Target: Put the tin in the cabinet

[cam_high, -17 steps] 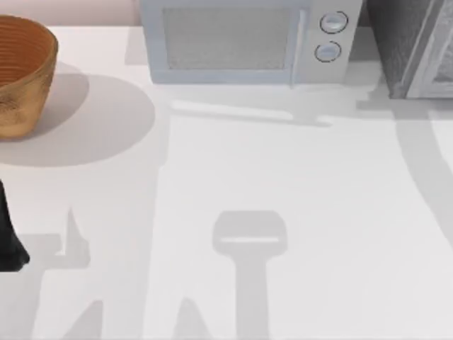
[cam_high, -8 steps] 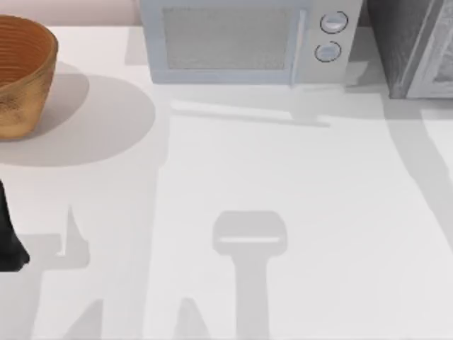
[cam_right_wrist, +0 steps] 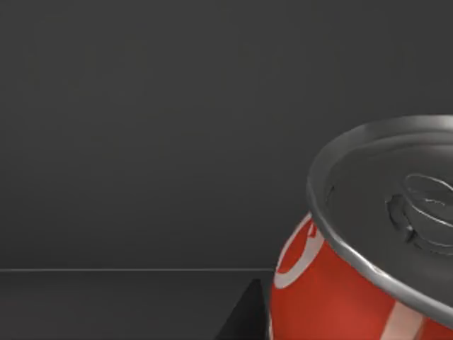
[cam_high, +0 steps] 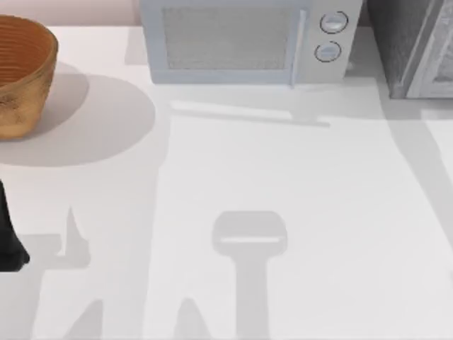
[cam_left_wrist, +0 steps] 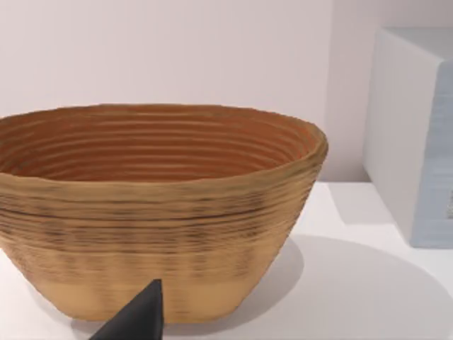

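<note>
The tin (cam_right_wrist: 340, 297), red with white lettering and a silver top, sits very close in the right wrist view, tilted. My right gripper is shut on it, one dark fingertip (cam_right_wrist: 244, 319) against its side. Behind the tin lie a plain dark grey wall (cam_right_wrist: 141, 142) and a floor. The cabinet (cam_high: 414, 49), dark grey and speckled with a white-framed door panel, stands at the table's back right corner. My left gripper (cam_high: 8, 244) is parked at the table's left edge, facing the basket.
A woven brown basket (cam_high: 21, 71) (cam_left_wrist: 156, 212) stands at the back left. A light grey microwave (cam_high: 248, 39) with two round knobs sits at the back middle, just left of the cabinet. Arm shadows cross the white tabletop.
The shadow band on the table's right side still runs from the cabinet's front corner to the right edge. The left arm has not moved.
</note>
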Controlling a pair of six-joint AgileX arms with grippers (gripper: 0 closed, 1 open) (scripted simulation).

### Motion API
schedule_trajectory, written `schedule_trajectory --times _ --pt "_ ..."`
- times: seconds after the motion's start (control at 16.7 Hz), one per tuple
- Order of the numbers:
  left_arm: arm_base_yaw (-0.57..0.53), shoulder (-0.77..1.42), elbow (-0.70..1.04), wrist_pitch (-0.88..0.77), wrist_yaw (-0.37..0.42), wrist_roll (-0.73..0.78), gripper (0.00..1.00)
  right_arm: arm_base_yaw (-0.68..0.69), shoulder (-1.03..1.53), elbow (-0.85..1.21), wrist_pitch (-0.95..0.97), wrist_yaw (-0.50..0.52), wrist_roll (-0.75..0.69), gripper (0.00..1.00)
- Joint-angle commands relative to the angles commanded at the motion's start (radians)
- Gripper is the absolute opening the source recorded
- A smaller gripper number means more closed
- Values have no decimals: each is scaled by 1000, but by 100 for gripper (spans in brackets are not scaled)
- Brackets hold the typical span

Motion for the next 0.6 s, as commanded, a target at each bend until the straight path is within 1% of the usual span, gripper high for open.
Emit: schedule_trajectory --times 0.6 --pt "0 0 0 0 0 0 100 -60 480 642 -165 -39 -4 0"
